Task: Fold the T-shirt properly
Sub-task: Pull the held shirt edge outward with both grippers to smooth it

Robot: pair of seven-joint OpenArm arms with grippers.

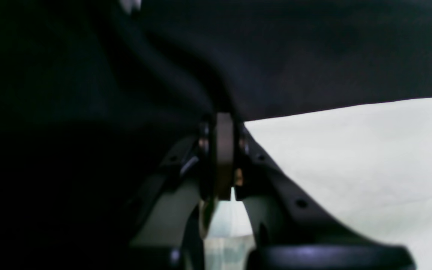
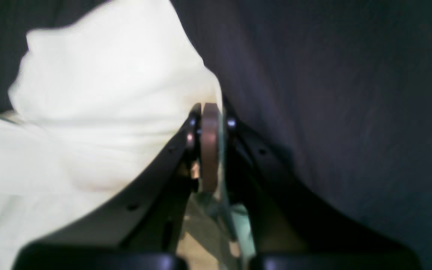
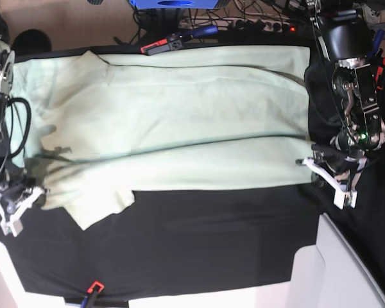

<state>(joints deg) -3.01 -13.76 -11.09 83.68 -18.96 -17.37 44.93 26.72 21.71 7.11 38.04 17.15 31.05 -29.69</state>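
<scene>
Mint T-shirt spread flat, partly folded

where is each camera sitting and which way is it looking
left wrist: on the left arm, looking along its shut left gripper at the T-shirt edge against black cloth.
right wrist: on the right arm, looking along the shut right gripper, which pinches a fold of shirt.
base: overhead, looking down on the table; both arms show at the shirt's two ends.
shared: all three show the mint shirt on the black cloth.
</scene>
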